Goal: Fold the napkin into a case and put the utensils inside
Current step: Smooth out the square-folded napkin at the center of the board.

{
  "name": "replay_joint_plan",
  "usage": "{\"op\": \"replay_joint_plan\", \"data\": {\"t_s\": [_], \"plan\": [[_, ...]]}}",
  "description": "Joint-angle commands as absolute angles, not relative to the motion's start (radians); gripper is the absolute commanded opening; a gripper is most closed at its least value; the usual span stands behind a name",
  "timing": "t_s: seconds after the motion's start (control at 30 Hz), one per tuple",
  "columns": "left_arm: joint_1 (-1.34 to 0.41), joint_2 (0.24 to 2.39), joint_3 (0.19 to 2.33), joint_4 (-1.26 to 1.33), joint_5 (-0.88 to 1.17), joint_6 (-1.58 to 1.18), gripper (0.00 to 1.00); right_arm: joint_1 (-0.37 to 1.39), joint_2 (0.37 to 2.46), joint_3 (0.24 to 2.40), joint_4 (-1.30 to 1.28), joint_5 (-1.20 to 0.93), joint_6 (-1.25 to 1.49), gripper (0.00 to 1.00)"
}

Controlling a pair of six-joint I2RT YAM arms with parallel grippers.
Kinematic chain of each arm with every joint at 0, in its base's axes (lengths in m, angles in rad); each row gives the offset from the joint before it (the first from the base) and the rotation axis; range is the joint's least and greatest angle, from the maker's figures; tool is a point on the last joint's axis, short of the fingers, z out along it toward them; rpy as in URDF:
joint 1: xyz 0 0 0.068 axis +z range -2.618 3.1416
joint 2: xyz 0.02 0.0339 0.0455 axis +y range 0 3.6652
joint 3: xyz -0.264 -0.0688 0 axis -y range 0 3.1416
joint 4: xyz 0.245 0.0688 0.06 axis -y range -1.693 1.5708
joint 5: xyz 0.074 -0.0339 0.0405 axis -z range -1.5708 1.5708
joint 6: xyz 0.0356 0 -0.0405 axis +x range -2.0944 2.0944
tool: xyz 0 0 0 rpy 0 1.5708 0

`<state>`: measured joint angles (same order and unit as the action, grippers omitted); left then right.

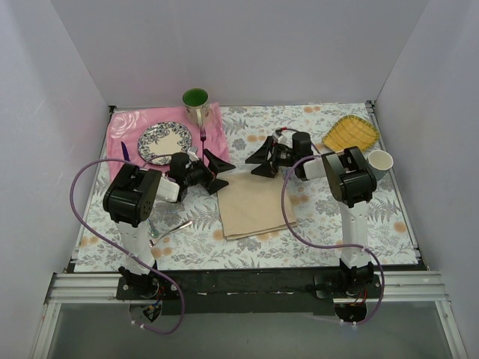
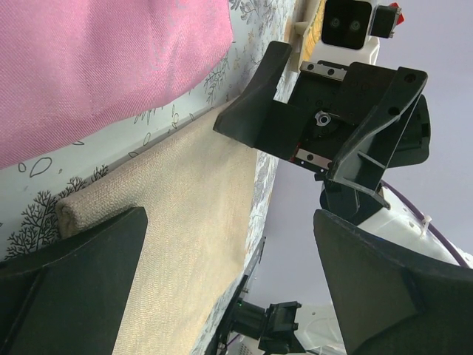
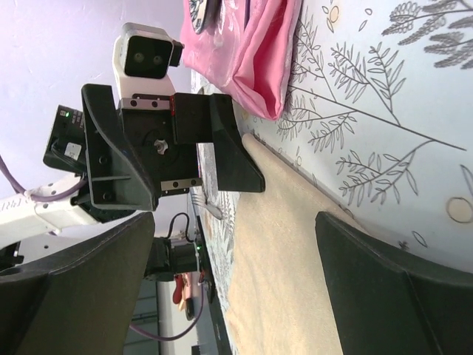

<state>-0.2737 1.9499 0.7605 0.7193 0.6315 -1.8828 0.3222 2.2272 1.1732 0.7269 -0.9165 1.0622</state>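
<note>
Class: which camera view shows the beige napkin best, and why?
The top external view: nearly the whole napkin shows, outline and all. Each wrist view shows only a close strip of it, running out of frame.

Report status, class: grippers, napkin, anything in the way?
Left gripper, right gripper: jaws open, empty. Napkin lies flat, not yet a case. Nothing lies on it.

Pink cloth mat (image 1: pixel 123 126) back-left on the leaf-print tablecloth (image 1: pixel 314 217), 4 items on it: round patterned plate (image 1: pixel 163 142), green-lined ceramic cup (image 1: pixel 196 105), purple fork (image 1: pixel 203 137) right of plate, dark purple utensil (image 1: pixel 125 152) left. Back-right: yellow ridged dish (image 1: pixel 350 133) with white cup (image 1: pixel 380 161) nearby.
</note>
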Motion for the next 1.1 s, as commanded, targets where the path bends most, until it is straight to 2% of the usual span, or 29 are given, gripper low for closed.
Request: {"op": "replay_joint_plan", "data": {"t_s": [0.0,0.1,0.37,0.67,0.83,1.07], "plan": [[-0.249,1.954,0.742,0.574,0.551,-1.839,0.98,0.282,2.214,1.146,0.657,-0.940,0.956,0.99],[-0.238,1.960,0.744,0.569,0.554,-1.856,0.98,0.250,2.187,1.137,0.620,-0.960,0.921,0.99],[-0.239,1.953,0.762,0.595,0.581,-1.841,0.98,0.175,2.051,1.179,0.332,-1.057,0.720,0.99],[-0.248,1.942,0.769,0.615,0.600,-1.825,0.98,0.255,1.838,1.010,0.373,-1.138,0.811,0.99],[-0.249,1.939,0.764,0.614,0.600,-1.822,0.98,0.261,1.893,0.971,0.403,-1.121,0.795,0.99],[-0.249,1.931,0.756,0.600,0.594,-1.815,0.98,0.241,2.006,0.993,0.275,-1.068,0.670,0.99]]}}
